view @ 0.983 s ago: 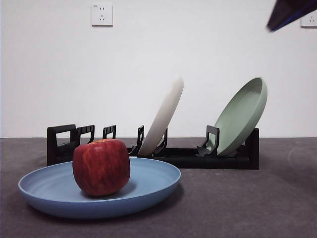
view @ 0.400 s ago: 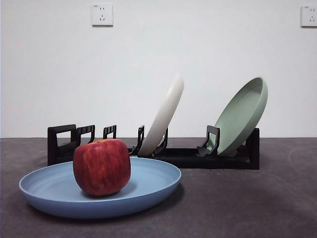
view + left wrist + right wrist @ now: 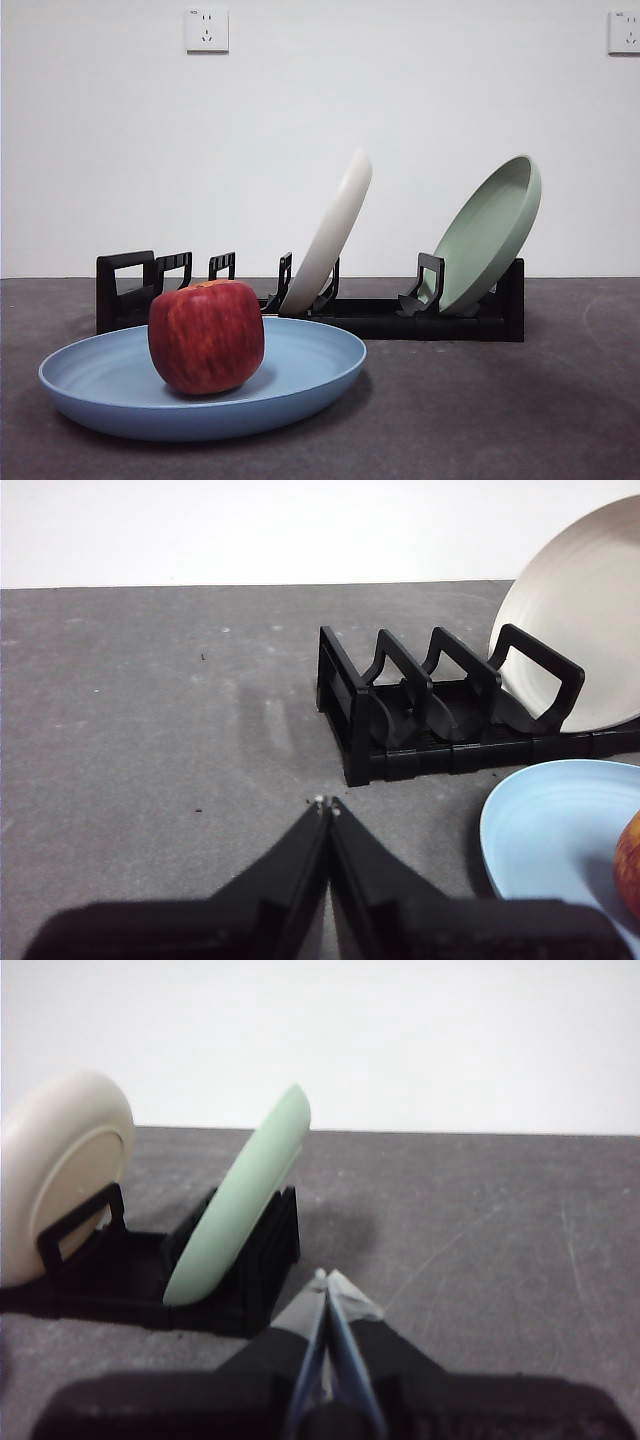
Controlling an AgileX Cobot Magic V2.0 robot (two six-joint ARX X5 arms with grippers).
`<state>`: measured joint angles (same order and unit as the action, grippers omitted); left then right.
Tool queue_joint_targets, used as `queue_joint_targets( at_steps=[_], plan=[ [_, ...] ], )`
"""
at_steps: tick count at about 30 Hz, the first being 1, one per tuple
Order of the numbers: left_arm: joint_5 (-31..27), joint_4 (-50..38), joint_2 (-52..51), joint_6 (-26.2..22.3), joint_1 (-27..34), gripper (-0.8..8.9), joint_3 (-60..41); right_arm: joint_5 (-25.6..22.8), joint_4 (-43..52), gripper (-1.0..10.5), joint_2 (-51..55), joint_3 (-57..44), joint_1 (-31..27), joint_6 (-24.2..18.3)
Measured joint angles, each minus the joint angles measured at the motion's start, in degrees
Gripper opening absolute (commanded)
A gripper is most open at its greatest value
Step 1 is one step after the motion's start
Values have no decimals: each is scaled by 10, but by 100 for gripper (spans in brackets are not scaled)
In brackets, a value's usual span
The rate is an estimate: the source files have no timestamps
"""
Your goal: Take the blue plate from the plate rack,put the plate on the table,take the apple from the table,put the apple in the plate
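Observation:
The dark red apple [image 3: 206, 336] rests in the light-blue plate [image 3: 300, 375], which lies flat on the dark grey table [image 3: 480, 420] in front of the black plate rack [image 3: 400, 318]. In the left wrist view the blue plate's edge [image 3: 545, 825] and a sliver of the apple [image 3: 630, 865] show beside the rack's end [image 3: 400, 710]. My left gripper [image 3: 326, 804] is shut and empty above bare table. My right gripper [image 3: 322, 1278] is shut and empty, near the rack's other end [image 3: 240, 1270]. Neither arm shows in the front view.
A cream-white plate [image 3: 330, 235] and a pale green plate [image 3: 490, 235] lean in the rack; they also show in the right wrist view, cream [image 3: 60, 1170] and green [image 3: 245, 1195]. Two wall sockets [image 3: 206, 30] sit on the white wall behind.
A dark arm tip at the top right corner of the front view a second ago has left the picture. The apple, plates and rack have not moved.

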<state>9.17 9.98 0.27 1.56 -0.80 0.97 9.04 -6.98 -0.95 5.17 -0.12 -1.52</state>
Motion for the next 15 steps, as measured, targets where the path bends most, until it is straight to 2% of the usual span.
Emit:
queue_joint_targets(
  at_steps=[15],
  plan=[
    [0, 0, 0, 0, 0, -3, 0, 0, -21, 0, 7, -42, 22, 44]
  ],
)
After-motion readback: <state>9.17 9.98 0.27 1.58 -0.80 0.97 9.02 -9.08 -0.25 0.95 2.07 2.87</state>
